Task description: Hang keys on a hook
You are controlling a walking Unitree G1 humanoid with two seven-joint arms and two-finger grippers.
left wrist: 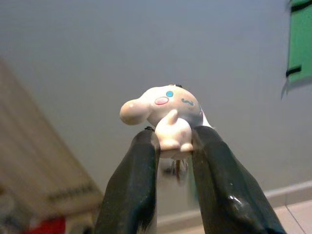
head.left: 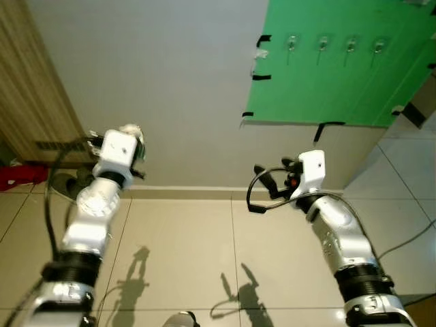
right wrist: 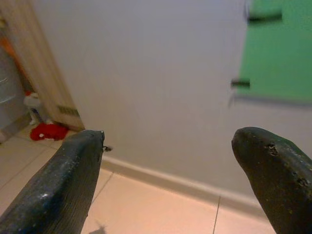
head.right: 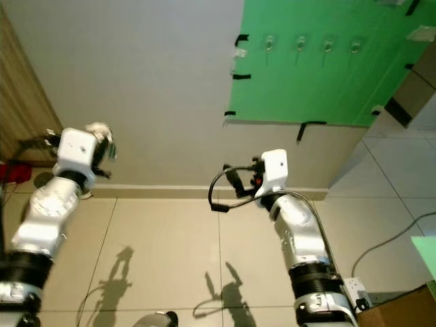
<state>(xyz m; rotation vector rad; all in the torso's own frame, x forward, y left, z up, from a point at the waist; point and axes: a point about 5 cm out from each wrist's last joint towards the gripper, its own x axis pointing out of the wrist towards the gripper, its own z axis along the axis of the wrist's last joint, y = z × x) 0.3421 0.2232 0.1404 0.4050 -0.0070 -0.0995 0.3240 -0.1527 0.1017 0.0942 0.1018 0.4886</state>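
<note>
Between the clenched fingers of the left gripper (left wrist: 174, 146) sits the keys' plush charm (left wrist: 163, 114), well apart from the hooks (head.left: 321, 45) on the green board (head.left: 327, 82), risking slippage in transit; right gripper (right wrist: 170, 161) released, empty.

Quick count, approx: 4 hooks in a row on the green board (head.left: 327, 75) — hook one (head.left: 291, 45), hook two (head.left: 323, 45), hook three (head.left: 350, 45), hook four (head.left: 378, 46). 1 green board, w/ several black tape bits round its edges, didn't tally those exactly. 1 keychain figure (left wrist: 163, 114), a little white plush-type character, w/ what looks like 1 key hanging under it, blurry tho. 2 arms, so 2 grippers: left gripper (left wrist: 175, 146) & right gripper (right wrist: 170, 156). 1 red thing on the floor (right wrist: 46, 130).
</note>
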